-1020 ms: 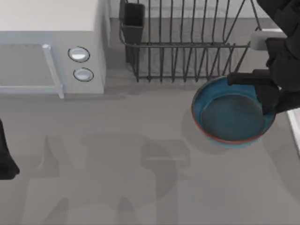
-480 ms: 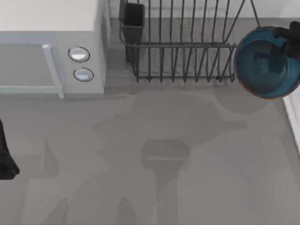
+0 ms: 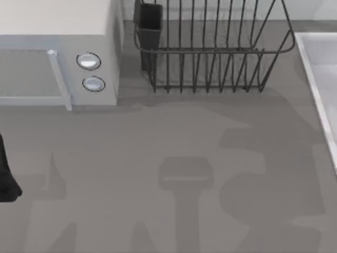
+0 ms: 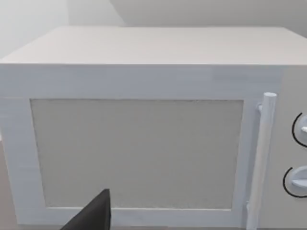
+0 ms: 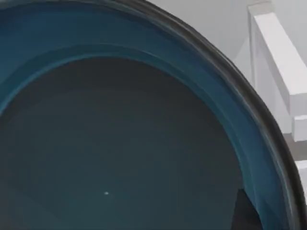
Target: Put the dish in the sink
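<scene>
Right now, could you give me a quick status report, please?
Left arm parked at table's left edge. Dish close under right wrist camera, white sink rim beside it. Nothing seen in the way.

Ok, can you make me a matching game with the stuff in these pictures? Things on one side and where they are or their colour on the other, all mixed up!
Things:
1. dish
2. microwave
3. dish rack
4. sink

Clues:
A. black wires, at the back of the table
B. pale basin at the table's right edge
C. blue, close up in the right wrist view
D. white box with two round knobs, at the back left

Pairs: 1-C, 2-D, 3-A, 4-B
</scene>
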You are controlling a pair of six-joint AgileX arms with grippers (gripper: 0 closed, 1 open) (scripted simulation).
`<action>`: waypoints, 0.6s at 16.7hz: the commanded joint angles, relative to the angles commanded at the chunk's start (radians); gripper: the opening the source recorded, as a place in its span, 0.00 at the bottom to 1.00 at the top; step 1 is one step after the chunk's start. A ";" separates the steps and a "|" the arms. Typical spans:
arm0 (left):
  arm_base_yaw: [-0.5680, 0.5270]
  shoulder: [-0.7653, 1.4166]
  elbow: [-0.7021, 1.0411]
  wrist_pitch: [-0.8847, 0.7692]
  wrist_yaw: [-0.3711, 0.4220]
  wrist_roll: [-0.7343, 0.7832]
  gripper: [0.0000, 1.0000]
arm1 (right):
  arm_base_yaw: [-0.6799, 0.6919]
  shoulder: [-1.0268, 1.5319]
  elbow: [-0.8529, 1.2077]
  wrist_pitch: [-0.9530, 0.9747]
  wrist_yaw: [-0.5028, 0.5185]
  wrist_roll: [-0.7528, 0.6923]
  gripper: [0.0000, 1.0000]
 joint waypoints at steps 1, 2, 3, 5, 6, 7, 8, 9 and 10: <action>0.000 0.000 0.000 0.000 0.000 0.000 1.00 | -0.039 -0.014 -0.045 0.090 -0.020 -0.021 0.00; 0.000 0.000 0.000 0.000 0.000 0.000 1.00 | -0.076 -0.028 -0.089 0.169 -0.038 -0.042 0.00; 0.000 0.000 0.000 0.000 0.000 0.000 1.00 | -0.109 -0.040 -0.130 0.238 -0.055 -0.062 0.00; 0.000 0.000 0.000 0.000 0.000 0.000 1.00 | -0.161 -0.060 -0.199 0.343 -0.081 -0.097 0.00; 0.000 0.000 0.000 0.000 0.000 0.000 1.00 | -0.180 -0.068 -0.226 0.380 -0.091 -0.110 0.00; 0.000 0.000 0.000 0.000 0.000 0.000 1.00 | -0.194 -0.072 -0.246 0.406 -0.099 -0.120 0.00; 0.000 0.000 0.000 0.000 0.000 0.000 1.00 | -0.202 -0.075 -0.258 0.422 -0.103 -0.126 0.00; 0.000 0.000 0.000 0.000 0.000 0.000 1.00 | -0.205 -0.076 -0.262 0.427 -0.105 -0.128 0.00; 0.000 0.000 0.000 0.000 0.000 0.000 1.00 | -0.205 -0.076 -0.262 0.427 -0.105 -0.128 0.00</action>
